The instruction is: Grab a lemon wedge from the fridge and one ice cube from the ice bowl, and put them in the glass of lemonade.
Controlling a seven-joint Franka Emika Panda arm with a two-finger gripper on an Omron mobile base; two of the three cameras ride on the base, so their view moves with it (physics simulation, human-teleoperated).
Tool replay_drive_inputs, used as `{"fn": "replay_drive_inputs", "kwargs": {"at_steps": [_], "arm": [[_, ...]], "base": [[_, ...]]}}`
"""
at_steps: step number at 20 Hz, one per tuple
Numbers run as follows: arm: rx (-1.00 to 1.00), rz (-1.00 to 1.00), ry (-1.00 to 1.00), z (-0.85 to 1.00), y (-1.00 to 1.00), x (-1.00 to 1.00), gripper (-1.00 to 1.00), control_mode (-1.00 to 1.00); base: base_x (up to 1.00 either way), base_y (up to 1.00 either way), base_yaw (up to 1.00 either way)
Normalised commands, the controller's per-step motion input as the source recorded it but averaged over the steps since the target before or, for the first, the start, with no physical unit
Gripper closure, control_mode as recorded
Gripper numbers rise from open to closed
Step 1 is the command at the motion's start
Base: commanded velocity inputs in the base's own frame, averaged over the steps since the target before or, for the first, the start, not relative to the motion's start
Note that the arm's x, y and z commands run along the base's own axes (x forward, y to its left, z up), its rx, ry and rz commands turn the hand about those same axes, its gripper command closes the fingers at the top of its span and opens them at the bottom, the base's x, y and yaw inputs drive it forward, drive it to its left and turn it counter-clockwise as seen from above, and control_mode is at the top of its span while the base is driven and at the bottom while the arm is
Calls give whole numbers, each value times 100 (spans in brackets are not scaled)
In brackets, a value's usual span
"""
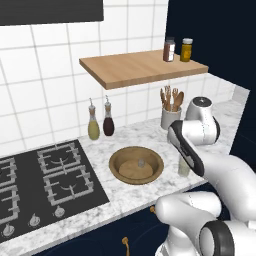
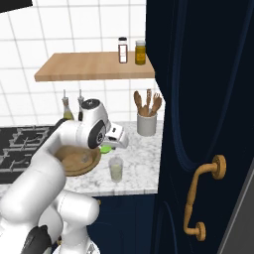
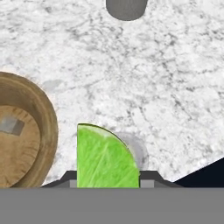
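My gripper (image 3: 108, 177) is shut on the lemon wedge (image 3: 105, 157), a bright yellow-green wedge standing between the two dark fingertips. The same wedge (image 2: 105, 148) hangs under the hand just above the glass of lemonade (image 2: 116, 170), slightly to its left. The glass rim (image 3: 139, 152) peeks out behind the wedge. In the left base view the forearm hides only the upper part of the glass (image 1: 184, 169). The brown wooden ice bowl (image 1: 136, 165) sits left of the glass with one small pale ice cube (image 1: 141, 162) in it; bowl (image 3: 30, 131) and cube (image 3: 12, 126) also appear at the hand view's left. The fridge is out of view.
A white utensil holder (image 1: 170, 117) with wooden tools stands behind the glass. Two slim bottles (image 1: 100, 122) stand by the tiled wall, a wooden shelf (image 1: 140, 67) with two jars hangs above, and a black hob (image 1: 40, 185) lies left. A navy cabinet door (image 2: 203, 124) with a gold handle rises right of the counter.
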Motion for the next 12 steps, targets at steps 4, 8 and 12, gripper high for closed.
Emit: {"fn": "replay_drive_inputs", "kwargs": {"at_steps": [4, 8, 12], "arm": [[0, 0, 0, -11, -14, 9, 100, -100], [0, 0, 0, -19, -12, 7, 100, -100], [1, 0, -1, -25, -1, 5, 100, -100]], "base": [[0, 0, 0], [0, 0, 0], [0, 0, 0]]}}
